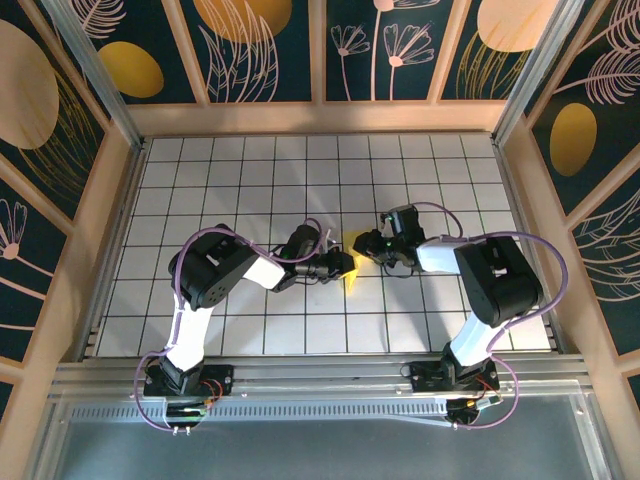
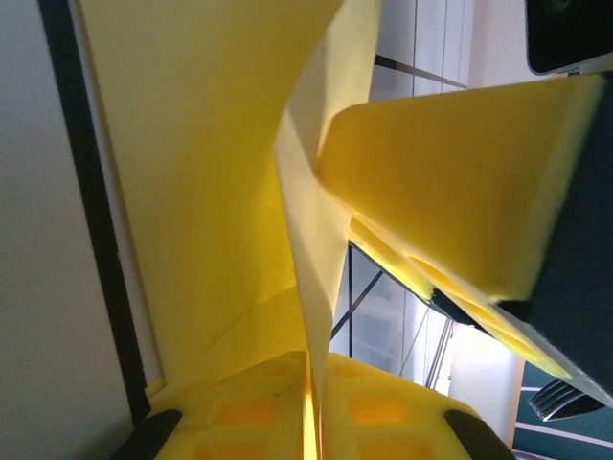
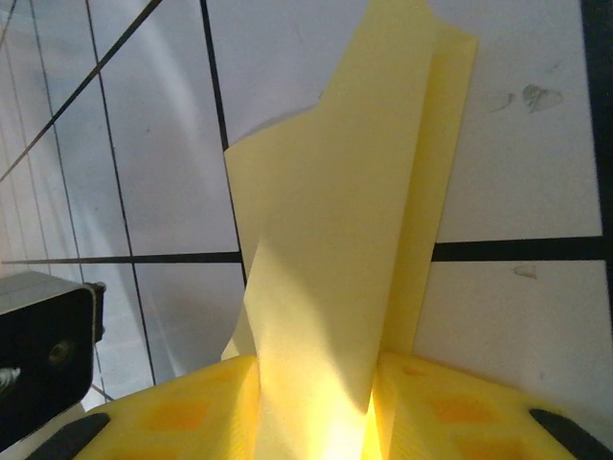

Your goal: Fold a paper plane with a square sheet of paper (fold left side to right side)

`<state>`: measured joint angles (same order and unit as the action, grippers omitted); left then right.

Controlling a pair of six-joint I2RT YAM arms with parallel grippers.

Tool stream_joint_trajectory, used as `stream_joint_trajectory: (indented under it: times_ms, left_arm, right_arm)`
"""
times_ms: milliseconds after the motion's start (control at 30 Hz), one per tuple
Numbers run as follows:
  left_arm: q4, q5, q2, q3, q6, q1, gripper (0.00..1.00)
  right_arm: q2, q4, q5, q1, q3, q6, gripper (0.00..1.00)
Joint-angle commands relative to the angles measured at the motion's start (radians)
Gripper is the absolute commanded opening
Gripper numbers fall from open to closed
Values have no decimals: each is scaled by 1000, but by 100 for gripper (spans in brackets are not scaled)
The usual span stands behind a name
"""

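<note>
- Since both my arms reach in to the middle of the table (image 1: 240, 190), the square sheet of paper (image 1: 352, 268) is caught between them. From above it shows as a small yellow sliver.
- My left gripper (image 1: 338, 264) is pressed together on the sheet. In its wrist view the paper runs edge-on into the seam between my yellow pads (image 2: 239, 417), then bows and twists away from them.
- My right gripper (image 1: 372, 245) is part open around it. Its wrist view shows two layers rising from between the pads (image 3: 450, 417), their top edges offset, with the gridded tiles behind.
- I cannot tell whether the paper touches the table anywhere, or whether any crease has been pressed flat.
- I judge the sheet to be nearly weightless, thin and limp. It curls wherever I am not holding it, so it will not keep a shape unless I press one in.
- Weight is no worry, but tension is: two arms pulling apart could tear it, and pushing together would crumple it.
- The soft pads should hold well, though a narrow margin might slip out.
- I would hold it by the outer edge or a corner, well clear of the line meant for the left-to-right fold, so that line is free to bend.
</note>
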<state>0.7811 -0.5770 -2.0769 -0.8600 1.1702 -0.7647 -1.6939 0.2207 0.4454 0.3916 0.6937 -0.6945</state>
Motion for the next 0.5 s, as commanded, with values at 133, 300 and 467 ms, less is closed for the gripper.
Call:
stream_joint_trajectory:
  times_ms: [133, 300, 467]
  left_arm:
    - [44, -16, 23, 41, -1, 23, 22]
    - [43, -7, 61, 74, -5, 50, 29]
    - [39, -10, 51, 58, -3, 59, 31]
  right_arm:
    - [-69, -61, -66, 19, 21, 24, 34]
    - [-67, -67, -65, 19, 22, 30, 33]
    - [-68, -70, -65, 19, 25, 34, 34]
